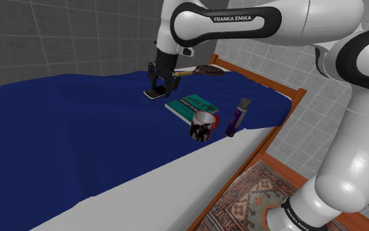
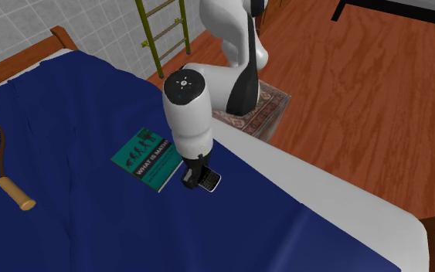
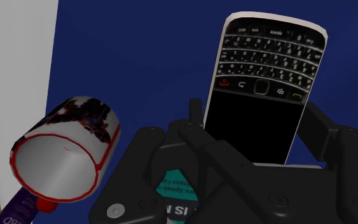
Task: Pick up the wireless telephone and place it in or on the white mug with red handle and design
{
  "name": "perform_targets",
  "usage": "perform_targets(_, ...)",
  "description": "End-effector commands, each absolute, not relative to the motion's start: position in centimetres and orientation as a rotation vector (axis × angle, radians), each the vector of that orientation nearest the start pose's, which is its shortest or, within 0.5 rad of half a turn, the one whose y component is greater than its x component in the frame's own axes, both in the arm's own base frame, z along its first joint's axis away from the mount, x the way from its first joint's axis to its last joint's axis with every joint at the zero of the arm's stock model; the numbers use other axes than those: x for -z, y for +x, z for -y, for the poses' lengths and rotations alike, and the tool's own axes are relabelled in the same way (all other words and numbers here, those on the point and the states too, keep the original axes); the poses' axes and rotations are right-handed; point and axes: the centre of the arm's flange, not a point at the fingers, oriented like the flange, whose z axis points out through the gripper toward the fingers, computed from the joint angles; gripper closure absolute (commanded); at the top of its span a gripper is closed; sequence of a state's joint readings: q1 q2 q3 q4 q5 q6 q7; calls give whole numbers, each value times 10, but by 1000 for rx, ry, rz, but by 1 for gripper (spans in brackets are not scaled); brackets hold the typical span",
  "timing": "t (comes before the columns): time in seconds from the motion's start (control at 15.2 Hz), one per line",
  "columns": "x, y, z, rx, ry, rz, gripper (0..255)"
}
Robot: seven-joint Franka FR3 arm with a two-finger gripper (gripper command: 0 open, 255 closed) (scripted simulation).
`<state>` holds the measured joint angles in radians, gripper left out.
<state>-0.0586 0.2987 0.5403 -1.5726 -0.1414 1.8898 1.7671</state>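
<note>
In the shoulder view, the wireless telephone (image 1: 153,94) is seen lying on the blue-covered bed (image 1: 58,125), just beyond the teal book (image 1: 191,105) toward that view's left, with the claw (image 1: 162,85) lowered onto it. The white mug (image 1: 202,125) with red trim is set at the book's near edge. In the second exterior view, the telephone is found just beside the book's right corner. In the wrist view, the telephone's lower end lies between the claw's two fingers, and the mug is seen near the book.

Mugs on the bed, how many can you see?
1. The mug sits beside the teal book, next to the purple bottle. Another could hide behind the arm.
</note>
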Motion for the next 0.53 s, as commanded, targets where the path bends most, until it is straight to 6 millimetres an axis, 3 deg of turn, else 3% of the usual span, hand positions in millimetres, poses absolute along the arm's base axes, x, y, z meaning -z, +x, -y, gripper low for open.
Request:
perform_targets(0.0,-504,594,-256,19,-2479,-1826,255)
perform_targets(0.46,-506,536,-185,19,-2479,-1826,255)
